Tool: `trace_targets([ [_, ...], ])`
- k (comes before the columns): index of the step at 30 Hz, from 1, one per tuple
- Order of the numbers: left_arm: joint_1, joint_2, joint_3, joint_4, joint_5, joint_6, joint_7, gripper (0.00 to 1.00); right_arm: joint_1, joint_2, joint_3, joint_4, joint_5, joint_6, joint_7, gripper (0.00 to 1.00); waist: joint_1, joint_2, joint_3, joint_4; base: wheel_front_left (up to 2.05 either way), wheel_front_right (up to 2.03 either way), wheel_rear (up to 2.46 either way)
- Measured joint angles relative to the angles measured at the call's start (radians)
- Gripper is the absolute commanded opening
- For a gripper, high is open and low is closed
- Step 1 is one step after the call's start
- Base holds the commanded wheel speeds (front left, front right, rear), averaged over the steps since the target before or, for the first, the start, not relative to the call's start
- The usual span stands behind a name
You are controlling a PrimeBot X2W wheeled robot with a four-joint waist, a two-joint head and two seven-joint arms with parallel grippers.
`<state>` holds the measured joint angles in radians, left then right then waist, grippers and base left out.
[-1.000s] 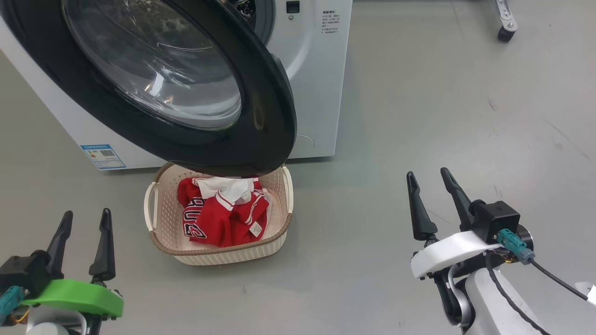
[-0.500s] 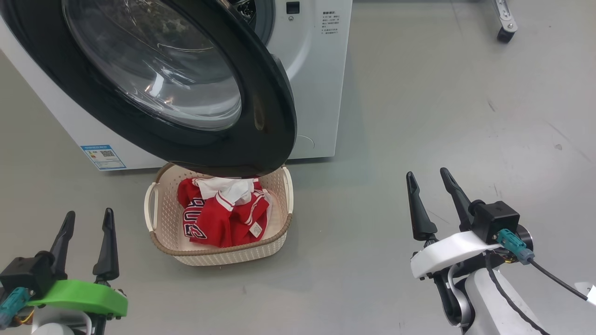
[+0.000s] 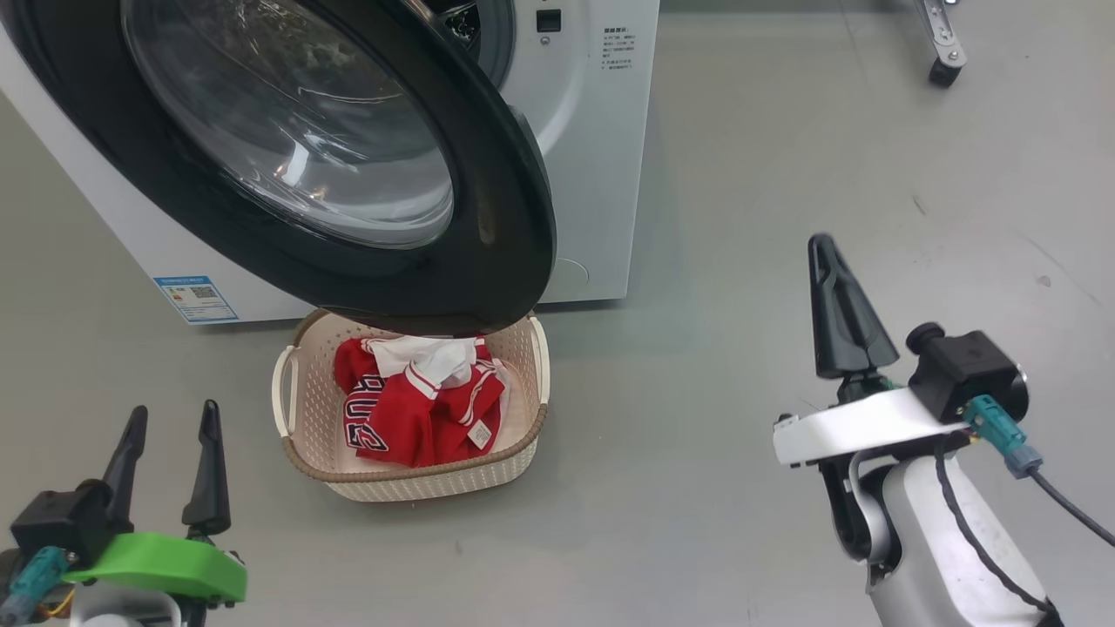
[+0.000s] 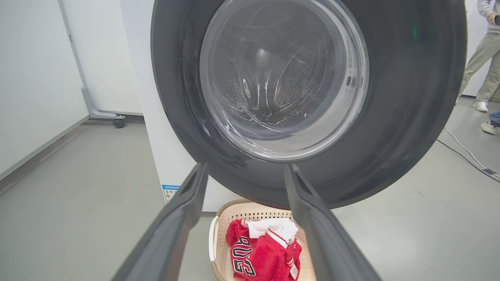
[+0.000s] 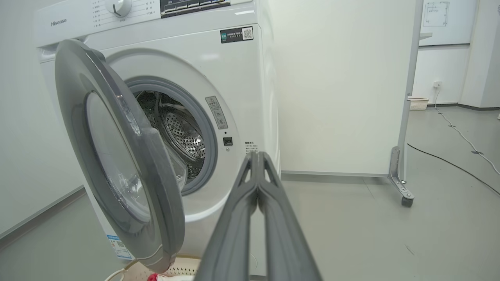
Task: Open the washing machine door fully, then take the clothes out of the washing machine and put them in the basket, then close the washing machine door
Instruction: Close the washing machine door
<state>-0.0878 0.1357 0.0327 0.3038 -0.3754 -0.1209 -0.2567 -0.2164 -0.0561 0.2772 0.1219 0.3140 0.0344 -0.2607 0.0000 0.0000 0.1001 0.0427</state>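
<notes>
At the head view's near right, the right arm (image 3: 915,531) has lifted and its jaws have closed, empty; jaws on the left arm (image 3: 157,562) stay open. Clothes (image 3: 418,409) lie in the basket (image 3: 418,475) beneath the open door (image 3: 514,218). Left wrist: parted jaws frame the door. Right wrist: the drum (image 5: 179,132) looks empty, so closing the door seems next.

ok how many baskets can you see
2. The cream basket with the red jerseys sits under the open washing machine door; what looks like a second pale basket sits far off by the wall. More may be hidden.
</notes>
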Motion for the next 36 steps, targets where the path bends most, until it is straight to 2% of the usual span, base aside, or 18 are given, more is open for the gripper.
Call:
trace_targets([
  [6, 0.008, -0.024, -0.021, 0.007, 0.028, 0.000, 0.000, 1.00, -0.024, -0.001, 0.005, -0.078, -0.018, 0.037, 0.000, 0.00, 0.0000, 0.0000, -0.008, 0.019, 0.00, 0.00, 0.00],
  [17, 0.009, -0.030, -0.091, 0.002, 0.028, 0.000, 0.000, 1.00, -0.094, -0.003, 0.134, -0.104, -0.059, 0.074, 0.000, 0.00, 0.0000, 0.0000, -0.007, 0.091, 0.00, 0.00, 0.00],
  [30, 0.003, -0.045, -0.132, -0.032, 0.023, -0.001, 0.000, 1.00, -0.177, -0.011, 0.334, 0.038, -0.088, 0.088, 0.024, 0.00, 0.0000, 0.0000, 0.051, 0.182, 0.00, 0.00, 0.00],
  [36, -0.037, -0.054, -0.153, -0.057, 0.015, -0.001, 0.000, 1.00, -0.238, -0.021, 0.373, 0.109, -0.093, 0.088, 0.064, 0.00, 0.0000, 0.0000, 0.102, 0.214, 0.00, 0.00, 0.00],
])
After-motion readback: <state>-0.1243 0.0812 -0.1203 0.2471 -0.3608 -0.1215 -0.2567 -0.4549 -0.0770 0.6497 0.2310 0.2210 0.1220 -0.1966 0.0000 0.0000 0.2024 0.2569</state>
